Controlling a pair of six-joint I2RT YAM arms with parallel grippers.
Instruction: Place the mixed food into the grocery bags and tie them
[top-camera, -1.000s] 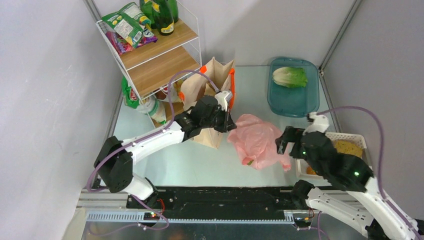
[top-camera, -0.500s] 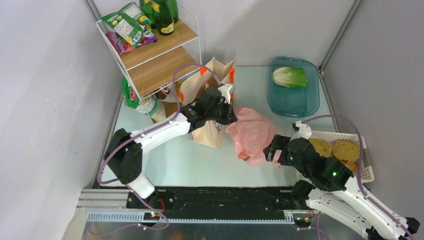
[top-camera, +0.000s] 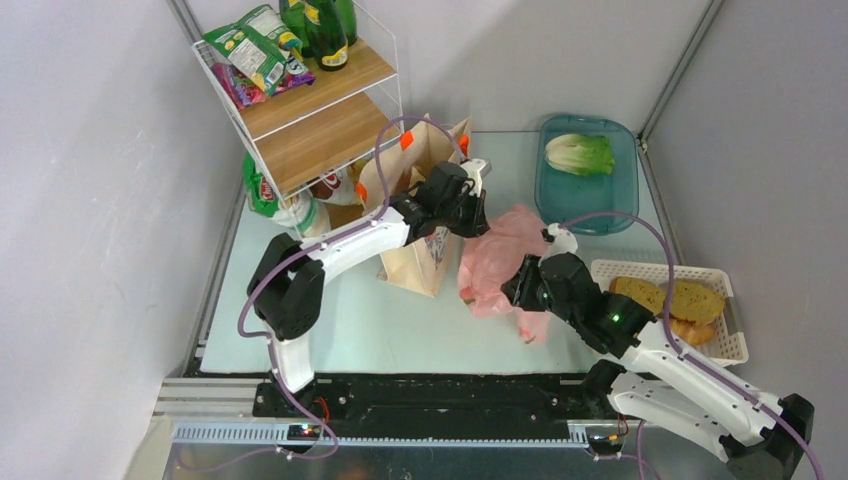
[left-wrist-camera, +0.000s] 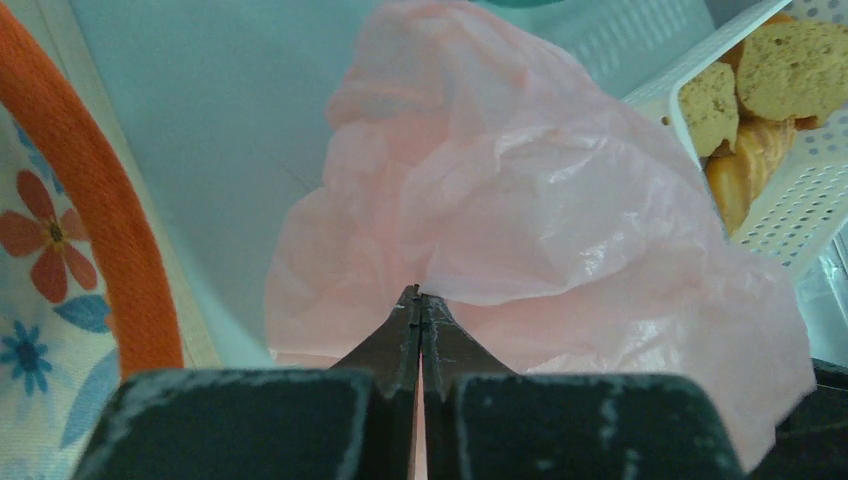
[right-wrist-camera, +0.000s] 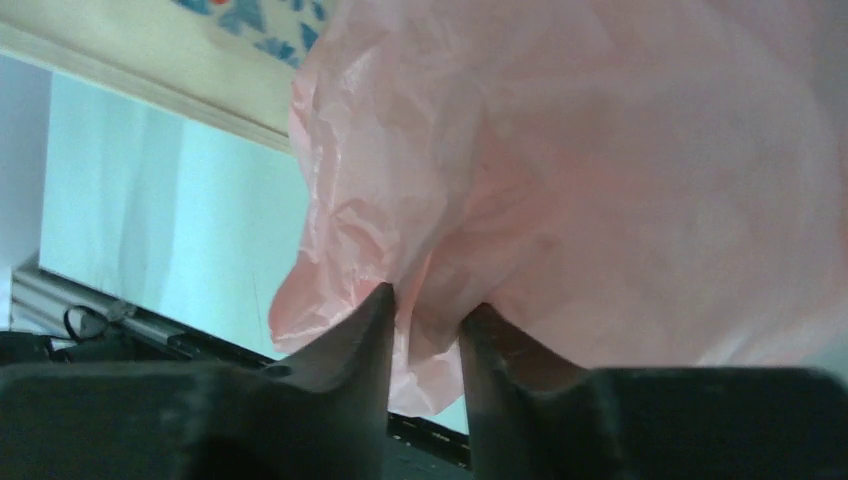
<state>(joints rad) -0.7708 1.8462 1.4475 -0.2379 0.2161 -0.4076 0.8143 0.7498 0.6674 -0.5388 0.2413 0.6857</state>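
Table (top-camera: 360, 320) carries a crumpled translucent pink bag (top-camera: 500, 262), pinched by the clenched left end effector (left-wrist-camera: 418, 295). The right end effector (right-wrist-camera: 428, 300) straddles a fold, grip unclear. Lettuce (top-camera: 580, 153) lies in the tray (top-camera: 590, 222), bread (top-camera: 685, 298) in the basket (top-camera: 655, 266).

Left arm stretches from the tabletop's near edge toward its middle, wrist tipped down, left gripper (left-wrist-camera: 418, 296) jaws pressed tight on a pinch of the pink bag (left-wrist-camera: 560, 200). Right arm leans in from the near right corner, right gripper (right-wrist-camera: 428, 305) jaws narrowly apart, film between them
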